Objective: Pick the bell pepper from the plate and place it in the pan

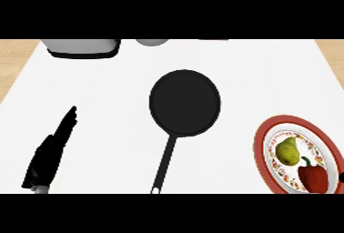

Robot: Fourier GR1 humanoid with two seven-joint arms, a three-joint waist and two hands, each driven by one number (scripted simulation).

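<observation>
Bell pepper (pixel 314 176) not yet picked; the whole task is left to do.

Red and green-stemmed, it lies on the red-rimmed patterned plate (pixel 263 136) at about four o'clock on the counter, just beside a yellow-green pear (pixel 288 151) that sits at its eleven o'clock. The black pan (pixel 184 103) is near the centre of the white counter, well apart from the plate toward its ten o'clock, with nothing in it and its long handle running down toward six o'clock. The left hand (pixel 53 150) shows at about eight o'clock, fingers straight and pointing toward twelve, holding nothing. The right hand does not show clearly, so its state cannot be told from here. Judged from this, reaching, grasping, carrying across and setting down in the pan all remain.
</observation>
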